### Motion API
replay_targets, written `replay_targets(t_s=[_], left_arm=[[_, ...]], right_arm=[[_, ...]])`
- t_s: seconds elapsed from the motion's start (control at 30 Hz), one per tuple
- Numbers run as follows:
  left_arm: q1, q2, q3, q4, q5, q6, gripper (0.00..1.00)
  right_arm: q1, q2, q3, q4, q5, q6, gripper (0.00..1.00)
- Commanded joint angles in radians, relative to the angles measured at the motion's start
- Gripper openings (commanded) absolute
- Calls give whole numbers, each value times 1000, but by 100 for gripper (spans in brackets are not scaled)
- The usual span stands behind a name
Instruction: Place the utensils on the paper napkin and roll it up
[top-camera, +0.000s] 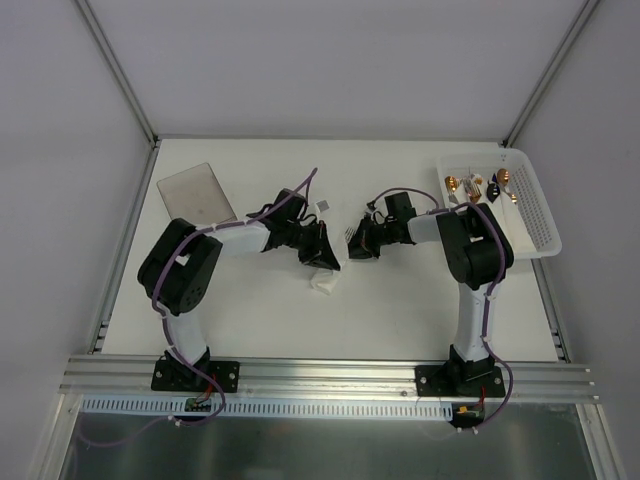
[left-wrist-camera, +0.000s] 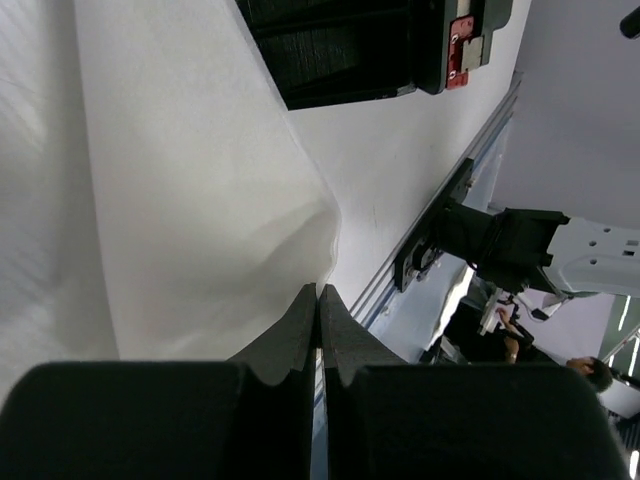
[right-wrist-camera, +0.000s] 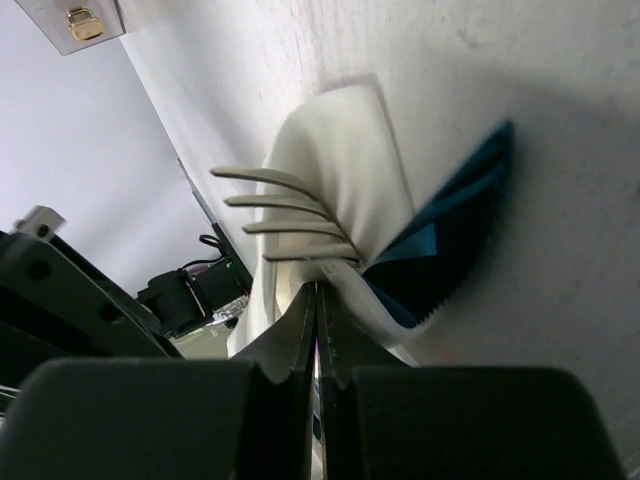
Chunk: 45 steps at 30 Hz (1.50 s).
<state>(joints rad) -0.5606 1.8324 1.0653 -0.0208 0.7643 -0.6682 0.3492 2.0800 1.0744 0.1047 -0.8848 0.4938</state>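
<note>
Already done: the fork (right-wrist-camera: 285, 215) is inside the paper napkin (right-wrist-camera: 345, 150), its tines poking out of one end. A blue piece (right-wrist-camera: 450, 235) with a toothed edge, likely a knife, sits in the same fold.
Napkin's shape: gathered loosely round the cutlery, more a crumpled wrap than a tight roll. A wide flap spreads free in the left wrist view.
Where it is: near the middle of the bench (top-camera: 400, 310), between the two arms and well apart from the basket (top-camera: 540, 215) at the far right.
Right side: the right fingers (right-wrist-camera: 290, 340) are pressed together on the napkin just below the tines, clamping the paper and, it seems, the fork's neck.
Left side: the left fingers (left-wrist-camera: 295, 330) are together too. The napkin's edge runs into their tips, which reads as a pinch on the paper.
Lifted or resting: I cannot tell whether the bundle touches the bench.
Left to do: as I judge it, the placing is finished and the rolling is only partway. The loose flap wants winding round, and the finished roll setting down.
</note>
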Motion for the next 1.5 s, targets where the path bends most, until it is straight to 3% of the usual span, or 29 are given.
replay_targets(t_s=[0.0, 0.2, 0.57, 0.63, 0.83, 0.9, 1.1, 1.3, 1.47], left_arm=[[-33, 7, -68, 249, 73, -209, 0], [-90, 83, -166, 522, 64, -366, 0], [-162, 229, -219, 659, -54, -458, 0], [-167, 254, -220, 639, -72, -461, 0], [-168, 268, -183, 371, -172, -360, 0], [-168, 269, -173, 294, -186, -325, 0], [-170, 297, -162, 222, -194, -280, 0], [-173, 334, -139, 174, -186, -251, 0], [-173, 352, -125, 154, -186, -231, 0]], right_arm=[[16, 23, -28, -142, 170, -54, 0], [17, 19, -36, -154, 204, -57, 0], [17, 17, -45, -155, 221, -47, 0], [16, 17, -44, -154, 218, -52, 0], [4, -4, -2, -198, 185, -106, 0], [-10, -17, 22, -256, 162, -165, 5], [-102, -86, 128, -454, 124, -391, 16], [-153, -156, 162, -533, 127, -482, 14], [-144, -195, 113, -464, 31, -420, 9]])
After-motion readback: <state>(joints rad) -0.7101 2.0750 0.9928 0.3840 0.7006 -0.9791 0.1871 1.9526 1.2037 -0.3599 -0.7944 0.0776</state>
